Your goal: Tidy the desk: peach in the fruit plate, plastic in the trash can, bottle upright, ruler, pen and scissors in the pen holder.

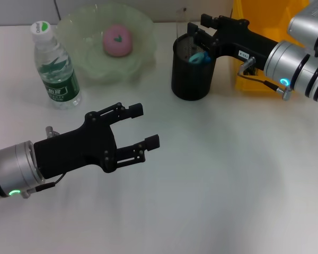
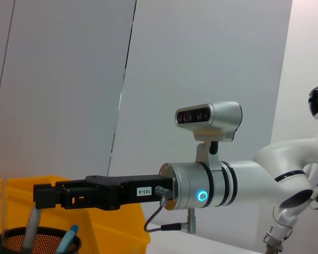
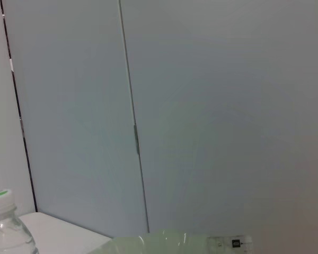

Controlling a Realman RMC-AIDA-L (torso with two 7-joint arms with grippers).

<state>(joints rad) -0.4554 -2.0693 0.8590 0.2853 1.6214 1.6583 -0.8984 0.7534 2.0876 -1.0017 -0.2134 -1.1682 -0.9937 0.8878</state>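
The pink peach lies in the pale green fruit plate at the back. To its left the bottle stands upright with its cap on. A black mesh pen holder holds a clear ruler and a blue-handled item. In the left wrist view the pen holder also shows a grey pen. My right gripper hovers slightly open just over the holder's rim, holding nothing. Over the table's front left, my left gripper is open and holds nothing. The plastic is out of view.
A yellow trash can stands behind the right arm, right of the pen holder. White table surface stretches across the middle and front right. The right wrist view shows the bottle's upper part, the plate's rim and a grey wall.
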